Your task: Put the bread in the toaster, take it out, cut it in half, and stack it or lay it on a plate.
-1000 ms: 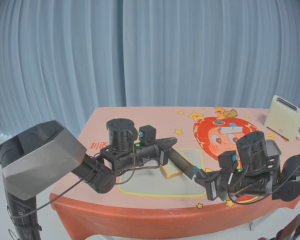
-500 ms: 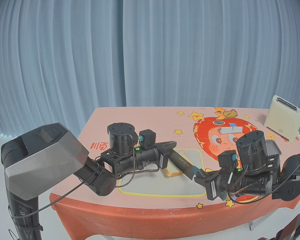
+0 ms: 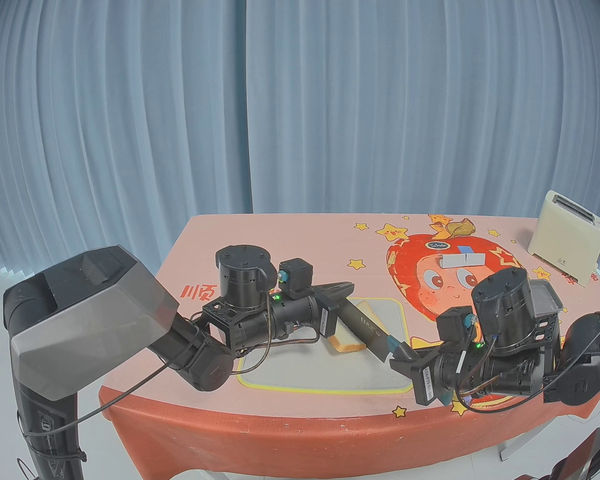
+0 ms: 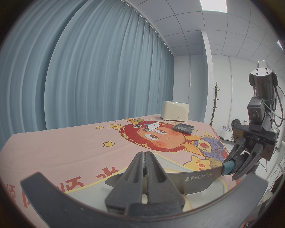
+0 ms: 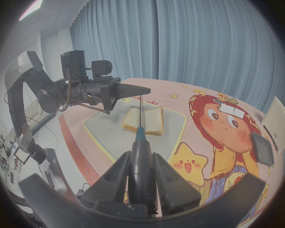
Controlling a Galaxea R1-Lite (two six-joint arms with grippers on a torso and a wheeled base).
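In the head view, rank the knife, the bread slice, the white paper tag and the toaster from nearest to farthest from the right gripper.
1. knife: handle held in the right gripper, blade over the bread.
2. bread slice: on the cutting mat, toward the robot's left.
3. white paper tag: on the cartoon face, farther back.
4. toaster: far back on the right.

The room was brightly and evenly lit from overhead; a ceiling light panel [image 4: 213, 5] glowed white in the left wrist view. Shadows on the tablecloth [image 3: 300, 240] lay soft and faint. The curtain [image 3: 300, 106] folds bowed toward the head view's edges, and both wrist views darkened at their rounded corners.
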